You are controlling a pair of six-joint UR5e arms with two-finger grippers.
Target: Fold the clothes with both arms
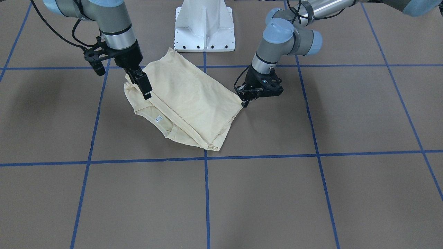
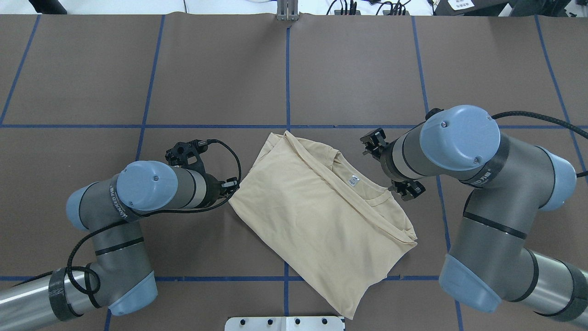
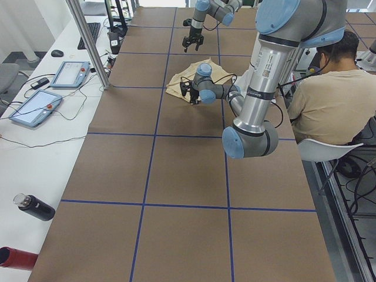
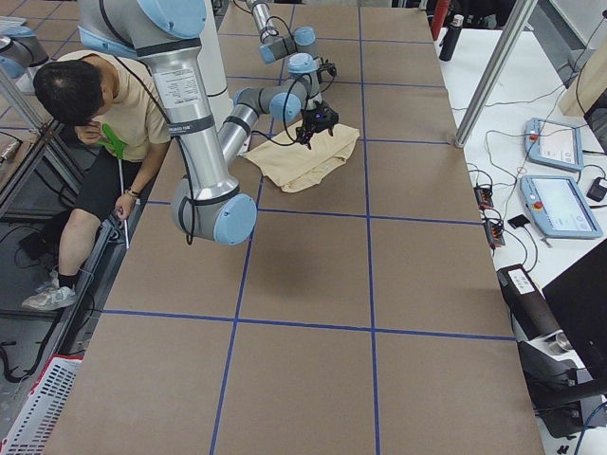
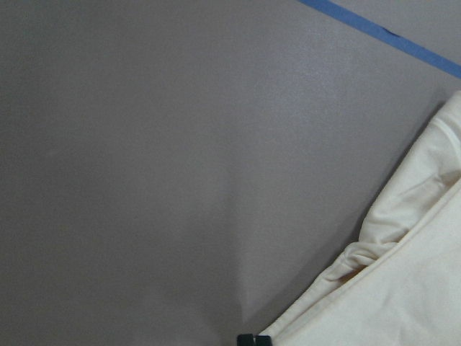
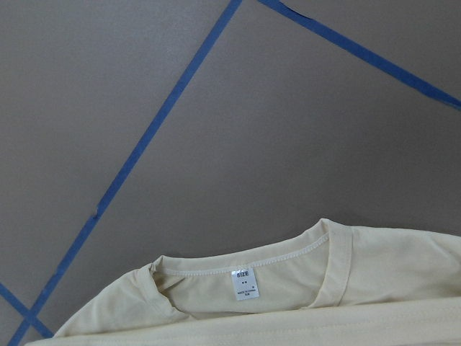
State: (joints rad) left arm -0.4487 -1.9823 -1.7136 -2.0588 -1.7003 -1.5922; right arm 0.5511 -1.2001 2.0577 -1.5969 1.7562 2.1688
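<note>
The cream-yellow shirt (image 1: 188, 98) lies folded into a slanted rectangle near the robot's base, its back side up, so no print shows. Its white neck label (image 1: 158, 119) is visible at the collar (image 6: 245, 283). My left gripper (image 1: 245, 103) points down at the shirt's side corner (image 2: 234, 195). Its fingers are shut, and I cannot tell whether cloth is pinched between them. One black fingertip (image 5: 248, 339) shows beside the cloth edge. My right gripper (image 1: 147, 91) hangs open just above the collar-side corner, with nothing in it.
The white pedestal base (image 1: 205, 26) stands just behind the shirt. Blue tape lines (image 1: 207, 193) grid the brown table (image 1: 311, 200). A seated person (image 3: 329, 88) is beside the table, and tablets (image 3: 35, 106), bottles (image 3: 34, 207) and a metal pole (image 3: 88, 41) are on the far bench.
</note>
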